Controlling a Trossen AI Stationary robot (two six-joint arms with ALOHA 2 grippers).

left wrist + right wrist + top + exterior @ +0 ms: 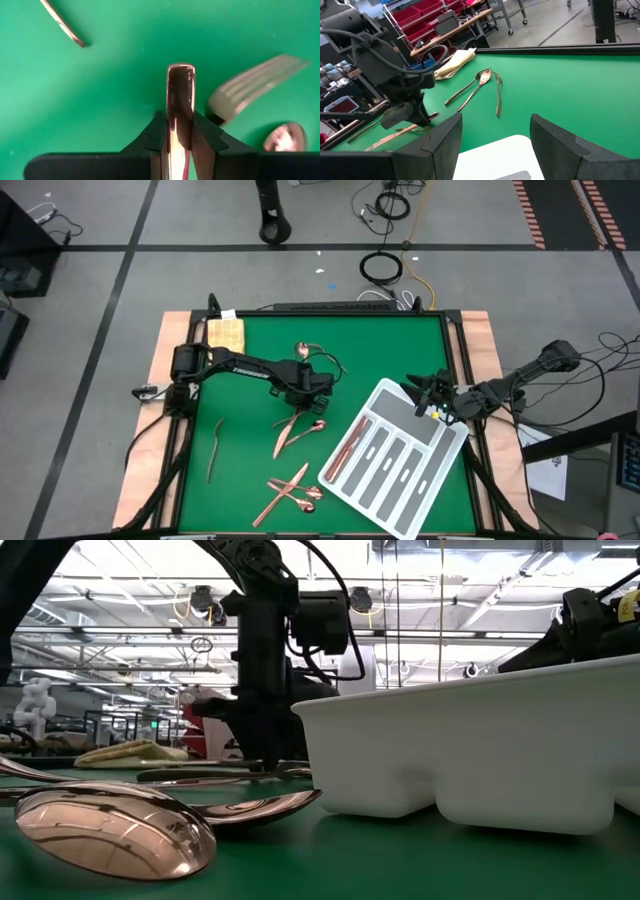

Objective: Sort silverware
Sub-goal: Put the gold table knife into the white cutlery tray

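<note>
a: item one, left gripper (179, 142)?
b: mid-table, pointing down, fingers clamped on a copper handle (180, 97) among the silverware (297, 432) near the middle of the green table (250, 470).

a: other pieces?
b: a fork (255, 82) and a spoon bowl (286, 137) just beside it; a cluster (290, 492) by the front edge; three pieces (482, 85) near the far edge; two (347, 450) in the white tray (440, 460).

a: right gripper (495, 132)?
b: above the tray's right corner, fingers wide apart, holding nothing.
</note>
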